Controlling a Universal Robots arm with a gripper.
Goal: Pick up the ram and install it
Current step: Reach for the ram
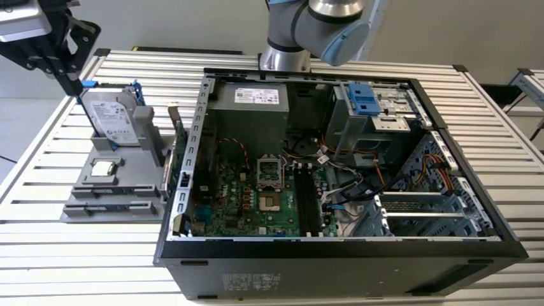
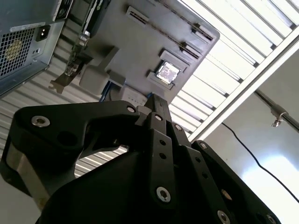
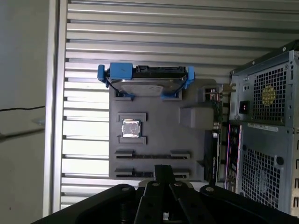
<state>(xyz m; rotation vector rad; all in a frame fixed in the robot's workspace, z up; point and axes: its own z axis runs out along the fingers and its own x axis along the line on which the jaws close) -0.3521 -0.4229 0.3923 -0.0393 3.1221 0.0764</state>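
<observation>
One slatted tabletop [image 1: 34, 159], one open computer case [image 1: 340, 255], and one grey tray [image 3: 159, 121] beside it. The tray carries one hard drive [image 1: 111, 118], two slotted holders [image 1: 114, 190] and one processor [image 1: 104, 167]. This is the approach. The hand [image 1: 83, 83] hovers above the tray, fingers together, holding nothing. The ram [image 3: 152, 156] looks like the thin dark strip, edge-on in a holder. Lifting it calls for spread fingers, squared over it.

The ram [image 1: 173, 167] is a thin, dark green board. It stands on its long edge in a slotted holder on the gray tray. In the first wrist view the ram [image 3: 217, 109] is seen edge-on.
</observation>
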